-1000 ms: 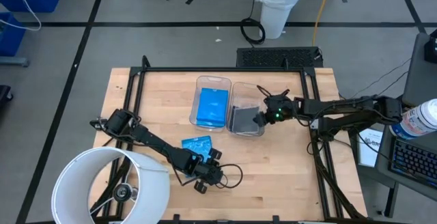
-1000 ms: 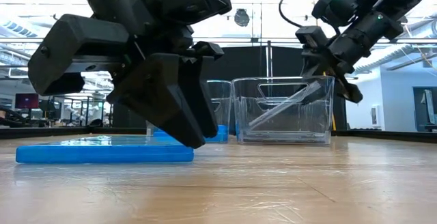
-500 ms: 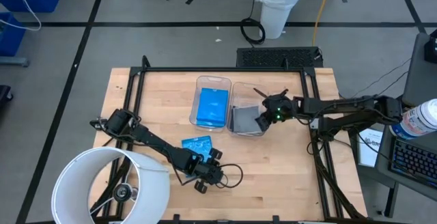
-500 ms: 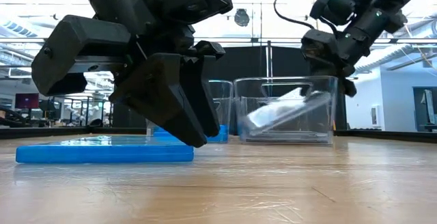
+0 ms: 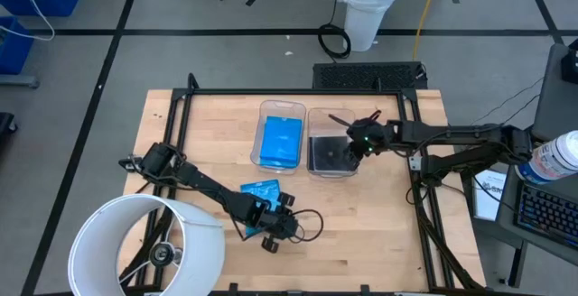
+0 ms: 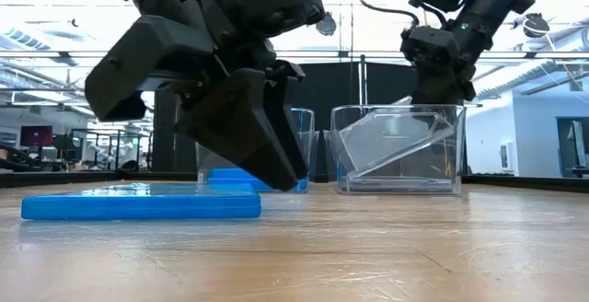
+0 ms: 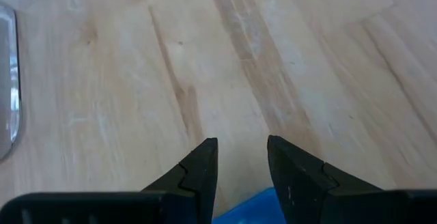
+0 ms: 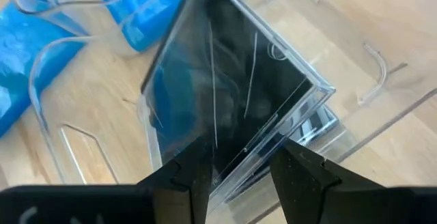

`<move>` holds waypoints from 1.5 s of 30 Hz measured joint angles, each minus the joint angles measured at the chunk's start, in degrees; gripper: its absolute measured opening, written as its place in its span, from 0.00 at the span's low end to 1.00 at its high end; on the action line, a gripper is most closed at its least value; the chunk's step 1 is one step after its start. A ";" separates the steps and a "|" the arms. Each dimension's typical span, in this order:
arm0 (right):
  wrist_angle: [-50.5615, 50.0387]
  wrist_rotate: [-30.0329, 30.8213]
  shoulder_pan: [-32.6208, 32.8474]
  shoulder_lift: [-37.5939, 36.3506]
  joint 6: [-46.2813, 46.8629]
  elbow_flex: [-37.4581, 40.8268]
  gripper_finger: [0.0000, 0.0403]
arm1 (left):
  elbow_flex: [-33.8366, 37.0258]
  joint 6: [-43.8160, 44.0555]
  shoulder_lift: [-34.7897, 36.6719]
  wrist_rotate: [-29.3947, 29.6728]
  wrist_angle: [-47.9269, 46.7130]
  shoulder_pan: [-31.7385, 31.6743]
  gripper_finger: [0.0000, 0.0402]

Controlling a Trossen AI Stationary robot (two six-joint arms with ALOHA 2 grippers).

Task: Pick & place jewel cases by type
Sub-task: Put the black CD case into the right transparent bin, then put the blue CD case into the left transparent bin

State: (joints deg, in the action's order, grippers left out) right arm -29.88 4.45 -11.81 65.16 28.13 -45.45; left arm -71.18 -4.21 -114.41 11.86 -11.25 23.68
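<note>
Smoky case tilted in the right bin.
Right gripper [image 8: 235, 173] fingers part open at the dark jewel case [image 8: 232, 94]; left gripper [image 7: 242, 159] fingers spread, blue jewel case [image 7: 252, 210] beneath.

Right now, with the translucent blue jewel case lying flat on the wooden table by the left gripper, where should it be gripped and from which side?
Grip the translucent blue jewel case by one free edge, coming in low from the side. It lies flat on the wooden table, so its thin edges are probably the only faces the fingers can close across. The left gripper stands open beside it.
</note>
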 joint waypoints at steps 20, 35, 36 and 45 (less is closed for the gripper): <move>4.93 4.51 -3.50 0.05 2.29 -0.04 0.32 | 0.00 -0.20 0.00 -1.55 2.26 -0.26 0.33; 6.37 -1.30 -5.56 -0.27 -2.84 -1.77 0.32 | 0.00 -0.06 0.00 -2.39 0.75 -0.28 0.33; 6.49 -1.31 -4.43 -0.30 -3.65 -2.91 0.32 | 0.00 -0.31 0.00 -2.03 0.80 -0.28 0.33; 5.40 12.17 17.66 -0.37 -9.75 -11.51 0.18 | -0.37 -7.50 2.80 12.62 -0.99 5.50 0.33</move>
State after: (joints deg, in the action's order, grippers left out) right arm -24.48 16.62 5.84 64.79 18.39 -56.97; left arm -71.55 -11.71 -111.61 24.48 -12.24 29.18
